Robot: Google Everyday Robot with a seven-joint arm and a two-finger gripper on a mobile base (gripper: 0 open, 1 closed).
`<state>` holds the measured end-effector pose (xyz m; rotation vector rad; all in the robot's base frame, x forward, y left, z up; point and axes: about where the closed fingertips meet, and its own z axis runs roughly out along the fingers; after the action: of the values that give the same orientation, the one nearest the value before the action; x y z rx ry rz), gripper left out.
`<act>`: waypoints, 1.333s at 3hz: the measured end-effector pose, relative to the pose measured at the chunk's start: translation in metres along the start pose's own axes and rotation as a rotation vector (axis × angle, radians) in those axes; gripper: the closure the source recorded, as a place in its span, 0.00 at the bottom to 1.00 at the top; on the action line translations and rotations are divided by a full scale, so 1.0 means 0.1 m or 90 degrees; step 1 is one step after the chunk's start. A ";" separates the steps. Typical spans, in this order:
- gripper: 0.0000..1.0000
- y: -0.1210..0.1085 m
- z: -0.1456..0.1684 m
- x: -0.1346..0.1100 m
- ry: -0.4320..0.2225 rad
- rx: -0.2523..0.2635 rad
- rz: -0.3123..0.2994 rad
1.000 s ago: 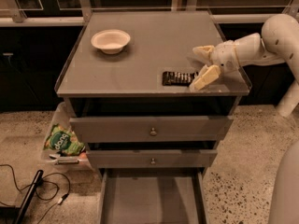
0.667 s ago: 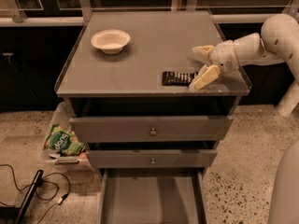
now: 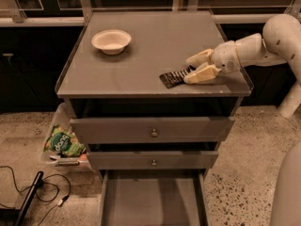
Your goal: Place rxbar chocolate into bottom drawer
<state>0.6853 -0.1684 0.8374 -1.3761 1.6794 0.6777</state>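
Observation:
The rxbar chocolate [image 3: 172, 76], a small black bar with pale lettering, is near the front right of the grey cabinet top [image 3: 141, 55], slightly tilted. My gripper [image 3: 194, 68] reaches in from the right, and its two pale fingers [image 3: 201, 74] are closing around the bar's right end. The bottom drawer [image 3: 150, 197] is pulled open below, a wide shallow grey tray with a bare floor. The two upper knobbed drawers [image 3: 153, 132] are pushed in.
A white bowl [image 3: 111, 40] sits at the back left of the cabinet top. A green snack bag [image 3: 63, 142] lies in a bin on the floor left of the cabinet. Black cables [image 3: 33, 187] trail on the floor at lower left. My white arm [image 3: 277, 36] spans the right side.
The fingers have begun closing around the bar's right end. The bar has shifted slightly left and now sits tilted.

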 end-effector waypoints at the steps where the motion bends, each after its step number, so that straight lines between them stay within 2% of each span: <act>1: 0.65 0.00 0.00 0.00 0.000 0.000 0.000; 2: 0.88 0.00 0.00 0.00 0.000 0.000 0.000; 3: 1.00 0.00 0.00 0.00 0.000 0.000 0.000; 4: 1.00 0.05 0.03 -0.01 0.001 -0.007 -0.010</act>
<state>0.6816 -0.1640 0.8363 -1.3967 1.6676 0.6789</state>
